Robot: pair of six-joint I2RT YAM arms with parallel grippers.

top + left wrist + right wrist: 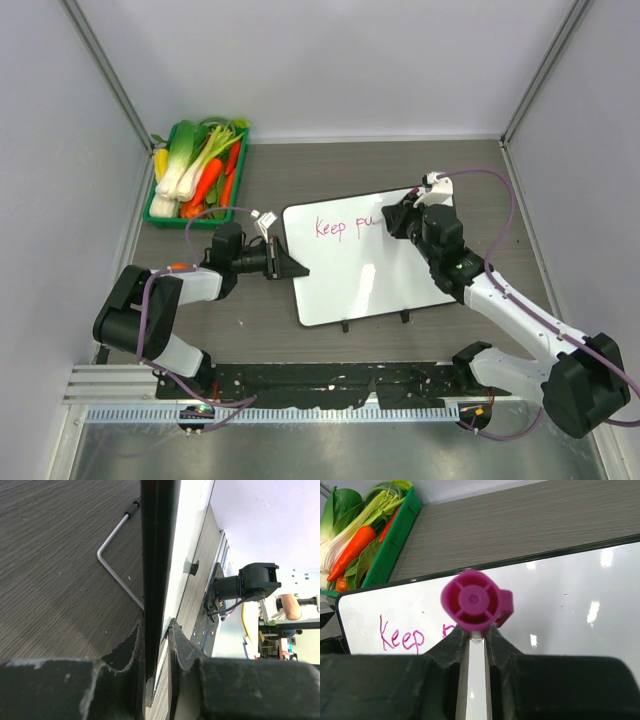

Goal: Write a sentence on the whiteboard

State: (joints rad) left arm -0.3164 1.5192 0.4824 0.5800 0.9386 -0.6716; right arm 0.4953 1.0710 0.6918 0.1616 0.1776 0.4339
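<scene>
One dark worktop (400, 170) carries the whiteboard (360, 275) at its middle, with a green vegetable tray (158, 217) at far left. We see the left gripper (156, 630) pinching the board's left edge. The right gripper (476, 632), clamped on a magenta marker (472, 600), hides the writing after "Keep pu"; the marker's tip is out of our sight.

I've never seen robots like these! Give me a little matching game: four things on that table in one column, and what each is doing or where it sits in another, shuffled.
1 whiteboard
2 left gripper
3 right gripper
4 green tray

A shut on a magenta marker
B clamped on the board's edge
C far left, holding vegetables
D bears "Keep" in pink

Pairs: 1-D, 2-B, 3-A, 4-C
</scene>
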